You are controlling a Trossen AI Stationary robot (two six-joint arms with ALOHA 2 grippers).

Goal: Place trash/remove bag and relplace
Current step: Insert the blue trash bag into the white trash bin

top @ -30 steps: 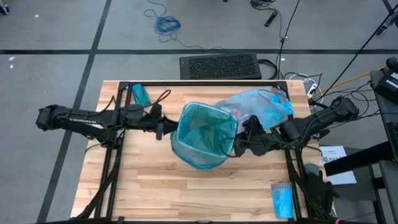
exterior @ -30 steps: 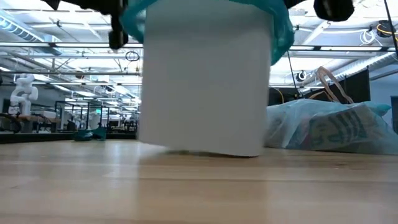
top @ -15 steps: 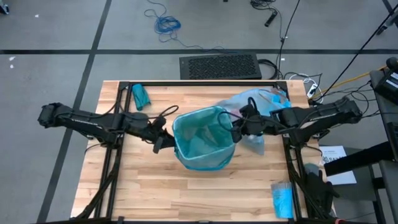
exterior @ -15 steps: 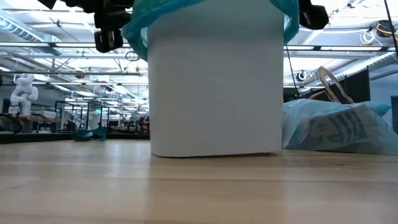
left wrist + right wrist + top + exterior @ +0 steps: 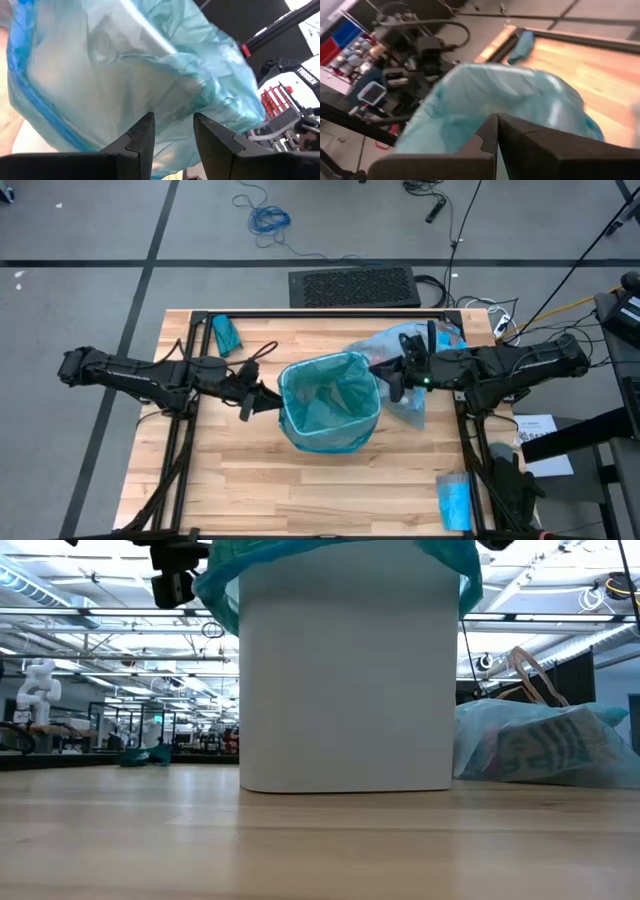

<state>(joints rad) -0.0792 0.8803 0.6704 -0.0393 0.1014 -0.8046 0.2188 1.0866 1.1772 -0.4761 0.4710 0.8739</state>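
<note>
A: Pale sky-blue see-through plastic bag (image 5: pixel 425 352), location?
B: Frame's centre-right, behind the teal-lined white bin (image 5: pixel 345 680).
A: Left gripper (image 5: pixel 252 401)?
B: Fingers parted, at the bin's left rim.
A: Right gripper (image 5: pixel 392 385)?
B: Fingers pressed together, right rim.

Grey floor (image 5: pixel 90 240), blue cable (image 5: pixel 268 220), ceiling lights (image 5: pixel 60 600)

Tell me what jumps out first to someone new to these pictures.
The white bin lined with a teal-green bag stands mid-table. The left gripper and right gripper flank its rim. A filled pale blue bag lies behind the right arm.
</note>
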